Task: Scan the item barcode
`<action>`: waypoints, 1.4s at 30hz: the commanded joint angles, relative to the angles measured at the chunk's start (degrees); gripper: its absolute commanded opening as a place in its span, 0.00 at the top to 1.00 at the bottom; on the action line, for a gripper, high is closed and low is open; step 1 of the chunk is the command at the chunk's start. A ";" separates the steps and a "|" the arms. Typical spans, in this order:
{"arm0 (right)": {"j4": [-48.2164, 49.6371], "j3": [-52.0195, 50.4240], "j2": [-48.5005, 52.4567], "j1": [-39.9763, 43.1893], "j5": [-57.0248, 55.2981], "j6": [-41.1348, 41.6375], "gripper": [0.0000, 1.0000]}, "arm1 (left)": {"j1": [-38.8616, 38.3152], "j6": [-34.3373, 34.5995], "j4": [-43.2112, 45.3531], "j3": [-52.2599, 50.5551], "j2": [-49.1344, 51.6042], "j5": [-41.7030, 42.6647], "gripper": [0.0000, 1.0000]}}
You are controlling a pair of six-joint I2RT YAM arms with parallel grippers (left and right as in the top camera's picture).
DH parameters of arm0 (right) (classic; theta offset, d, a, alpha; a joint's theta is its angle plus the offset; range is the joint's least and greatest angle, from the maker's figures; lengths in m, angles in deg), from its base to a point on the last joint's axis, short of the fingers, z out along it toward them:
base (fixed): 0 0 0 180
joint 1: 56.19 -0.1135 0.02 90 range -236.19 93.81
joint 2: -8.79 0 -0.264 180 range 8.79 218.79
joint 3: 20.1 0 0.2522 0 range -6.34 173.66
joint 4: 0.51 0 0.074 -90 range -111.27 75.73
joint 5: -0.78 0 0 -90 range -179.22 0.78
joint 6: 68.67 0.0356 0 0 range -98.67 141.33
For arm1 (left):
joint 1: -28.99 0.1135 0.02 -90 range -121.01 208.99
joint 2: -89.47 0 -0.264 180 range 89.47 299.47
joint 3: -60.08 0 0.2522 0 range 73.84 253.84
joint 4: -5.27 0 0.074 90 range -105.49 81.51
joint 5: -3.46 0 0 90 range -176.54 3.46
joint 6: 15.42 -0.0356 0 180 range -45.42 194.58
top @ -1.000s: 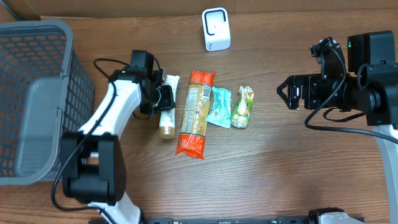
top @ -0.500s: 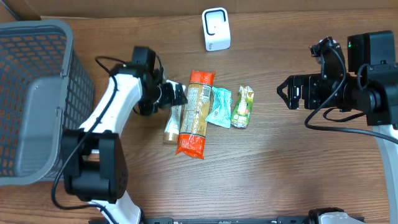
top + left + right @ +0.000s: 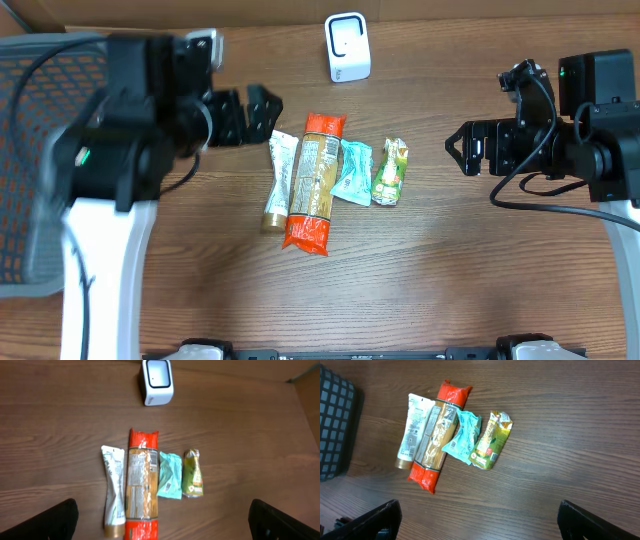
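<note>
Four items lie side by side mid-table: a white tube [image 3: 278, 178], a long red-and-orange packet [image 3: 312, 182], a teal packet [image 3: 352, 172] and a green packet [image 3: 390, 172]. The white scanner [image 3: 347, 47] stands behind them at the far edge. My left gripper [image 3: 246, 113] hangs open above the table, up and left of the tube, holding nothing. In the left wrist view the tube [image 3: 114, 491], the long packet [image 3: 142, 485] and the scanner [image 3: 157, 381] lie below the open left gripper [image 3: 165, 527]. My right gripper [image 3: 455, 150] is open and empty, right of the green packet [image 3: 492, 440].
A grey mesh basket [image 3: 40, 150] fills the left side of the table, partly behind my raised left arm. Its dark corner shows in the right wrist view as the basket [image 3: 335, 425]. Bare wood lies in front of the items.
My left gripper let go of the white tube, opened, and rose up and back to the left. The tube now lies tilted against the long packet. The right arm has not moved.
</note>
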 commanded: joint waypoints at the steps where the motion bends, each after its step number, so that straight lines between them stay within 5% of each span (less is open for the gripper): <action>1: 0.17 1.31 0.13 -0.28 -0.07 -0.33 0.00 | -0.48 -4.63 -3.21 0.33 -2.45 0.39 0.00; 19: 2.27 1.31 2.80 -1.05 7.69 0.72 0.00 | -0.48 -5.20 -11.26 0.31 -2.67 0.46 0.00; 28: 4.94 1.31 14.36 -5.70 0.61 7.76 0.08 | -0.44 -5.20 -11.06 0.31 -2.14 0.48 0.00; 42: 4.87 1.09 35.17 -16.41 -16.20 23.96 0.08 | -0.48 -5.20 -11.08 0.31 -1.90 0.46 0.00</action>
